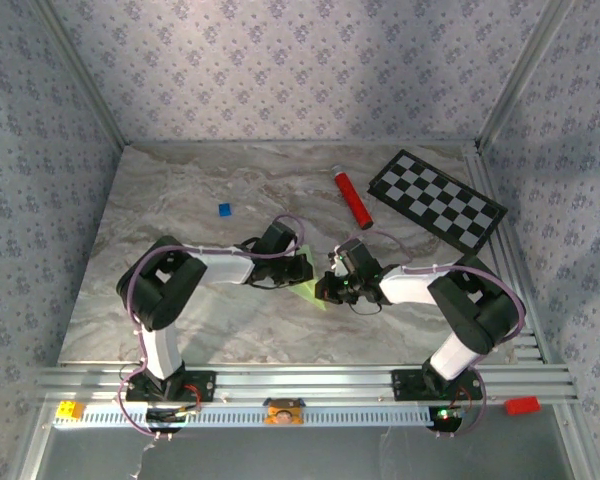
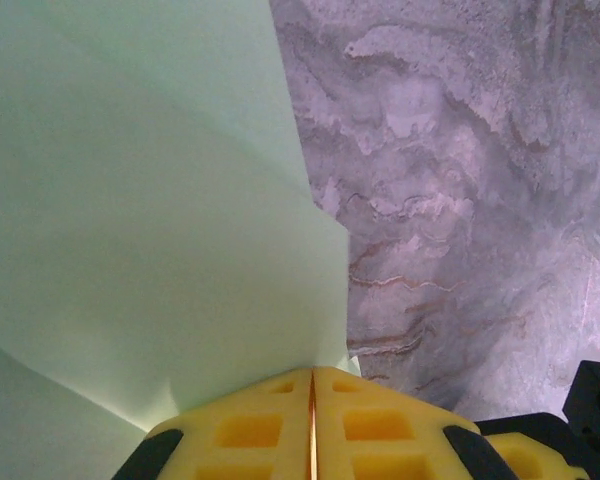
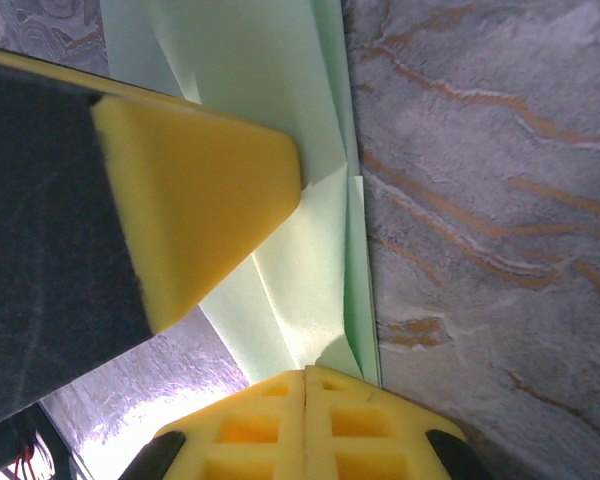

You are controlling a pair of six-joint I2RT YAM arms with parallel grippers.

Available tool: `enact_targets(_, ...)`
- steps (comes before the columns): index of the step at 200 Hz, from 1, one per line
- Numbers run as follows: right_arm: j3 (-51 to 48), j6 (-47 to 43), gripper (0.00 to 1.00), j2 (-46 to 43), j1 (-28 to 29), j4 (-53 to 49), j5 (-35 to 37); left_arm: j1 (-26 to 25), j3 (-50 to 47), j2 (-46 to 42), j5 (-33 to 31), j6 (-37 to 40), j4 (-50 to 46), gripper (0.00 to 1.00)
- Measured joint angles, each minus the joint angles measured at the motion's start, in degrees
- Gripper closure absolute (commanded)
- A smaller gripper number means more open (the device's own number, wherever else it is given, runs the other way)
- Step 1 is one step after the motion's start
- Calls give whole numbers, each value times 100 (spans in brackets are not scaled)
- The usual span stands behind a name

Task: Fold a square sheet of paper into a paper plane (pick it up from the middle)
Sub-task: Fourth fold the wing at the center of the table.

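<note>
Top external view: a grey marble table (image 1: 180,200) holds two arms that reach inward to its middle. A black-and-white checkerboard (image 1: 437,200) lies far right. At mid-table, between the arms, is the partly folded pale green paper (image 1: 312,294). The left gripper (image 1: 302,268) pinches one edge, yellow pads pressed together. The right gripper (image 1: 328,288) likewise pinches a folded edge. A red tube (image 1: 351,197) lies just left of the checkerboard, with a tiny blue square (image 1: 224,209) farther left.
</note>
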Motion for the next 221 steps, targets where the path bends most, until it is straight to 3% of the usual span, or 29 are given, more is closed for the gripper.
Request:
enact_targets(57, 0, 0, 95, -94, -13, -46, -50, 9, 2, 20, 2, -2, 0, 93)
enact_targets(122, -212, -2, 96, -1368, -457, -282, 131, 17, 4, 20, 2, 0, 4, 94)
enact_targets(221, 144, -68, 98, -306, 20, -258, -186, 20, 24, 35, 2, 0, 4, 94)
